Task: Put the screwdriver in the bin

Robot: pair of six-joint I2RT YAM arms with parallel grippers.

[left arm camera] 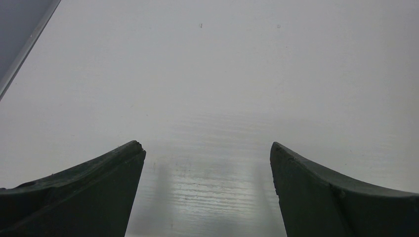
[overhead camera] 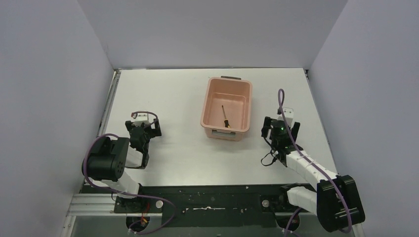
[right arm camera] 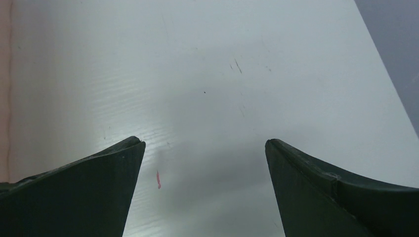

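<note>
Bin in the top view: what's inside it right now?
The screwdriver lies on the floor of the salmon-pink bin, its yellow-and-black handle toward the near wall. Nothing else shows inside; the near wall's inner face is hidden by its rim.

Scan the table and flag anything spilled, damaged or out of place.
Nothing serious. The screwdriver lies flat inside the upright bin. Minor oddities: a small pink fleck on the table near the right hand, and pale debris scattered on the dark base rail.
</note>
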